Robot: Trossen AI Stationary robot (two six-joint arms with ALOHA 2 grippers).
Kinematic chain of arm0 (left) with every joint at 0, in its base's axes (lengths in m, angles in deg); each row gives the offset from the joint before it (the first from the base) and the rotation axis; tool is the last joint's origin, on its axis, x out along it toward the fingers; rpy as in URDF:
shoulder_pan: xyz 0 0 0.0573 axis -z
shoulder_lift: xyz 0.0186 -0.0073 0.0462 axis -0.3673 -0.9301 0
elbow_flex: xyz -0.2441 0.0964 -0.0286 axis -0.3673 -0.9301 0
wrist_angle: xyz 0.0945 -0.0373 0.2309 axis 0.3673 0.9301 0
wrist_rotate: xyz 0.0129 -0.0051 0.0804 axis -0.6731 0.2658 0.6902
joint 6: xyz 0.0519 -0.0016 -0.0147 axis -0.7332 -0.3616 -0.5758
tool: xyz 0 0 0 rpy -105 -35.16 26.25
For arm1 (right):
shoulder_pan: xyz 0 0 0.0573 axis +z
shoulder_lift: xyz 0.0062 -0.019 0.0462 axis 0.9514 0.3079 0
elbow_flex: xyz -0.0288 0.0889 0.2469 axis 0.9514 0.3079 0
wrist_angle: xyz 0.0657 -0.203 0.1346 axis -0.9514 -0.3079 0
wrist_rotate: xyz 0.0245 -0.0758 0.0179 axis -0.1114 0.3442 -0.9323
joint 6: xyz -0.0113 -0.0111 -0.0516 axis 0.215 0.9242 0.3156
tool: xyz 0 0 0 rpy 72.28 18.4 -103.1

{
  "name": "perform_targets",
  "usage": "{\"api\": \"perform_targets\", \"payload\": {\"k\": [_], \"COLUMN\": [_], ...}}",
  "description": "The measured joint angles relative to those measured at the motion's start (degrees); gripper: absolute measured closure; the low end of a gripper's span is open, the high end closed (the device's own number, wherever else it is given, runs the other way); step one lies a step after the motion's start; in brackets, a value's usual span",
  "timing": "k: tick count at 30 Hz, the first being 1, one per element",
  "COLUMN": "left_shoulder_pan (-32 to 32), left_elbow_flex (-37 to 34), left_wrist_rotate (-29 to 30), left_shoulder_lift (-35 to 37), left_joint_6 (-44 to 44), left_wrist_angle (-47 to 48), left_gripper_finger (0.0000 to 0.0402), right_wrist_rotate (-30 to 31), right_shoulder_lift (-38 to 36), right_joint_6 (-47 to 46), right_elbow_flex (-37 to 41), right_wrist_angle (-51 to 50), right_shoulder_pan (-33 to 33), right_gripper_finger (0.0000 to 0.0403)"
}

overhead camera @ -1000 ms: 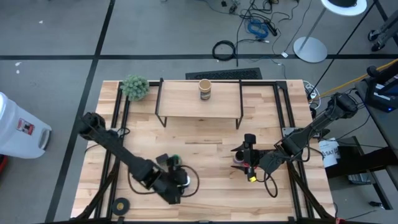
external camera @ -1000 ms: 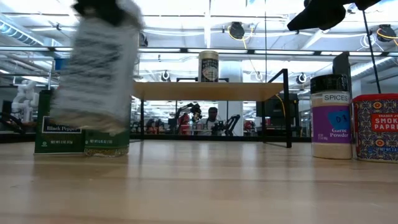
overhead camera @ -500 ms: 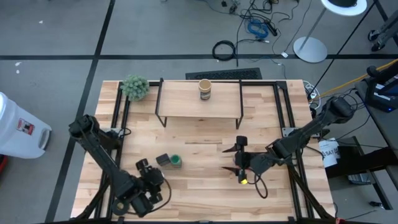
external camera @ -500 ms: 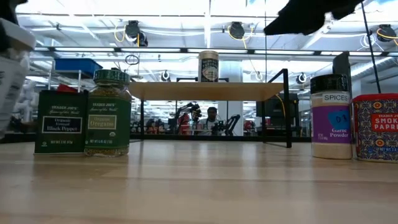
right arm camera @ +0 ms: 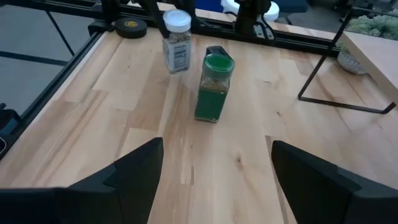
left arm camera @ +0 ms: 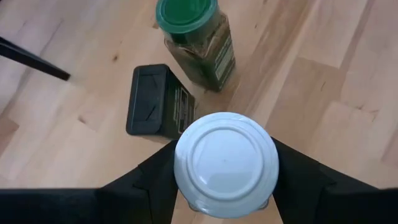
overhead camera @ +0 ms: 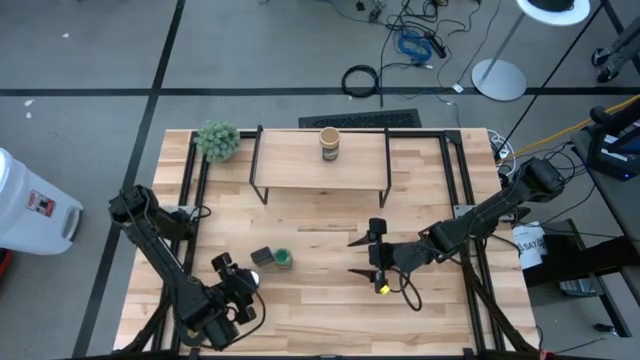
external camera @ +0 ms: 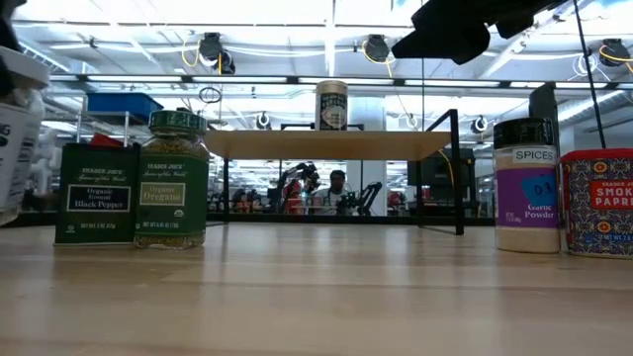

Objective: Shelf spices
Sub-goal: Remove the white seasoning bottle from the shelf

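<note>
My left gripper (overhead camera: 238, 292), near the table's front left, is shut on a white-lidded spice jar (left arm camera: 226, 163); the low view has that jar (external camera: 15, 129) at its left edge. Just beyond it a green-lidded jar (overhead camera: 284, 260) and a dark square tin (overhead camera: 262, 257) stand on their bases. My right gripper (overhead camera: 360, 256) hovers open over the table's middle with nothing between its fingers. A dark-lidded jar (external camera: 524, 188) and a red tin (external camera: 597, 203) stand on the table. A tan cylinder (overhead camera: 329, 143) stands on the shelf (overhead camera: 300, 168). My left gripper pinches the white-lidded jar between its two fingers (left arm camera: 155, 180), one on each side just under the lid's rim (left arm camera: 179, 171); the lid hides the contact itself. The fingers slant down from above. The jar hangs lid up, slightly tilted, its base (external camera: 5, 213) clear of the table.
A fuzzy green plant ball (overhead camera: 217, 140) sits at the far left corner beside the shelf. A black tape roll (right arm camera: 130, 26) lies near the front left corner. The shelf's thin black legs (right arm camera: 336, 68) stand on the tabletop. Bare wood lies between the two spice groups.
My left gripper has carried the white-lidded jar away from the green-lidded jar toward the table's left edge, turning as it went. My right gripper has moved toward the table's left and slightly down, off the red tin and dark-lidded jar, still open.
</note>
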Motion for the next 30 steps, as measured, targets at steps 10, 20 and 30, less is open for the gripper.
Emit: {"api": "perform_targets", "payload": {"k": [10, 20, 30], "left_shoulder_pan": [1.2, 1.4, 1.5], "left_elbow_flex": [-2.5, -4.3, -4.3], "left_wrist_rotate": [3.8, 3.4, 4.6], "left_shoulder_lift": [0.0, 0.0, 0.0], "left_joint_6": [3.5, 5.0, 4.7], "left_wrist_angle": [-0.1, -0.7, -1.7], "left_gripper_finger": [0.0189, 0.0189, 0.0183], "right_wrist_rotate": [-0.1, -0.2, -0.1], "right_shoulder_lift": [0.0, 0.0, 0.0], "right_joint_6": [0.4, 0.4, 0.4], "right_elbow_flex": [0.0, 0.0, 0.0], "right_wrist_angle": [0.0, 0.0, 0.0], "right_shoulder_pan": [0.0, 0.0, 0.0], "right_gripper_finger": [0.0115, 0.0115, 0.0115]}}
